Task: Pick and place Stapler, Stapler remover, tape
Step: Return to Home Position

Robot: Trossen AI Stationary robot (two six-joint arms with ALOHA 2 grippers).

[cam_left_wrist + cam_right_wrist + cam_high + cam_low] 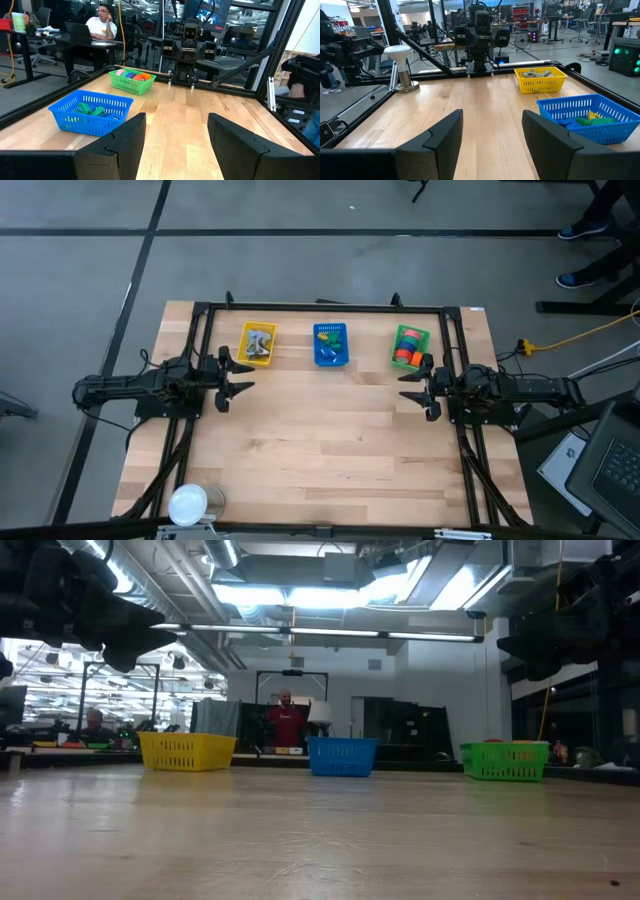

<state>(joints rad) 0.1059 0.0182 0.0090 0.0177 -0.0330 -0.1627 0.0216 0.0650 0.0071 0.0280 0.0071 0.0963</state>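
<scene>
Three baskets stand in a row along the table's far edge. The green basket (409, 347) holds the tape (131, 75), round rolls in orange, red, green and pink. The blue basket (331, 345) holds small green, yellow and blue pieces (587, 119). The yellow basket (258, 343) holds grey pieces (537, 73); I cannot tell which of these is the stapler or the stapler remover. My left gripper (250, 377) hovers level at the table's left side, open and empty (176, 120). My right gripper (402, 385) faces it from the right side, open and empty (492, 117).
A white-topped thing on a metal foot (188, 503) stands at the table's near left corner. A black frame (320, 307) runs around the table. The bare wooden top (330, 440) stretches between the two grippers. People sit and stand in the room beyond.
</scene>
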